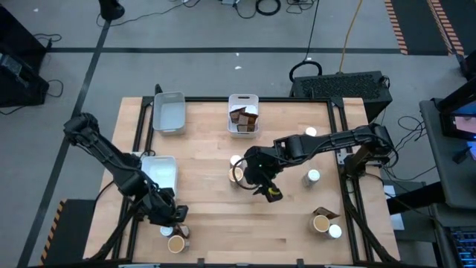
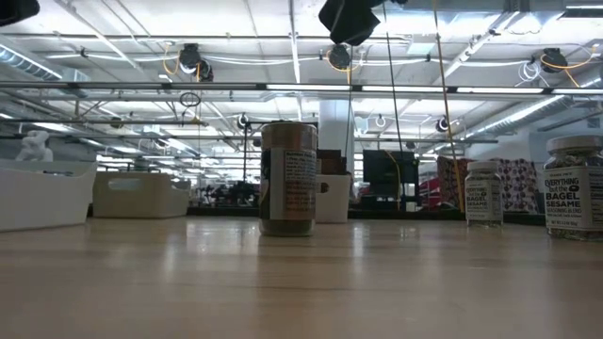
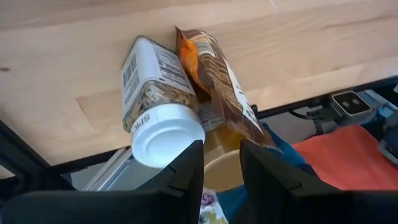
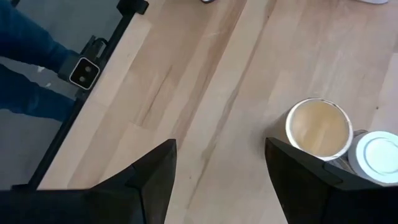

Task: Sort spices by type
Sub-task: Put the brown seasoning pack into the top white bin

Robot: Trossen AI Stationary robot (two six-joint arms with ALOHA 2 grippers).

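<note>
Left wrist view shows my left gripper [image 3: 221,163] jaws narrowly apart above a white-capped glass jar [image 3: 158,109] and crinkled brown packet [image 3: 219,87] at the wooden tabletop's [image 3: 74,56] edge; right gripper [image 4: 221,163] jaws wide, empty.

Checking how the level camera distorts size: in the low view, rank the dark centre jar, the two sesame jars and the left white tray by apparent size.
1. White tray
2. Dark jar
3. Edge sesame jar, cut off by the frame
4. Farther sesame jar

The sesame jars look like the same kind; only nearness separates them.
</note>
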